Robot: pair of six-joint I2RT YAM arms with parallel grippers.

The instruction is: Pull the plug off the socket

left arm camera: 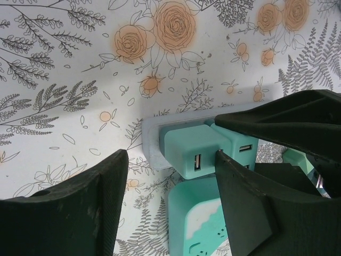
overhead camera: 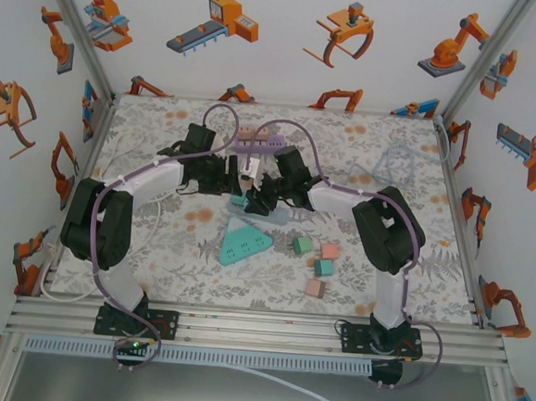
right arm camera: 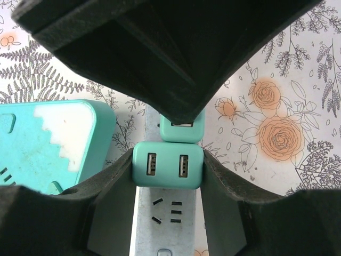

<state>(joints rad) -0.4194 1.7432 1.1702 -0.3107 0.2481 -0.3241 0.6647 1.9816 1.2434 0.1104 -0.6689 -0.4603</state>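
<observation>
- Your plug [right arm camera: 168, 164], the teal one with two slots, sits in the pale power strip [right arm camera: 164, 213] on the flowered table [right arm camera: 298, 80]. The right gripper [right arm camera: 168, 157] is clamped on it, one finger pressed to each side.
- The strip's long axis runs straight away from the right wrist camera, and the fingers squeeze across its width. I judge the pull must go square off the strip's face, up from the table, not along it.
- The left gripper [left arm camera: 170, 156] stands apart, its fingers either side of a smaller plug [left arm camera: 187, 152] just beside yours. It holds nothing, so nothing visibly pins the strip down.
- Expect the strip to lift with the plug unless you brace it.
- The prongs are hidden, so you cannot tell how deep they sit. A teal block [right arm camera: 48, 144] lies close beside the strip.
</observation>
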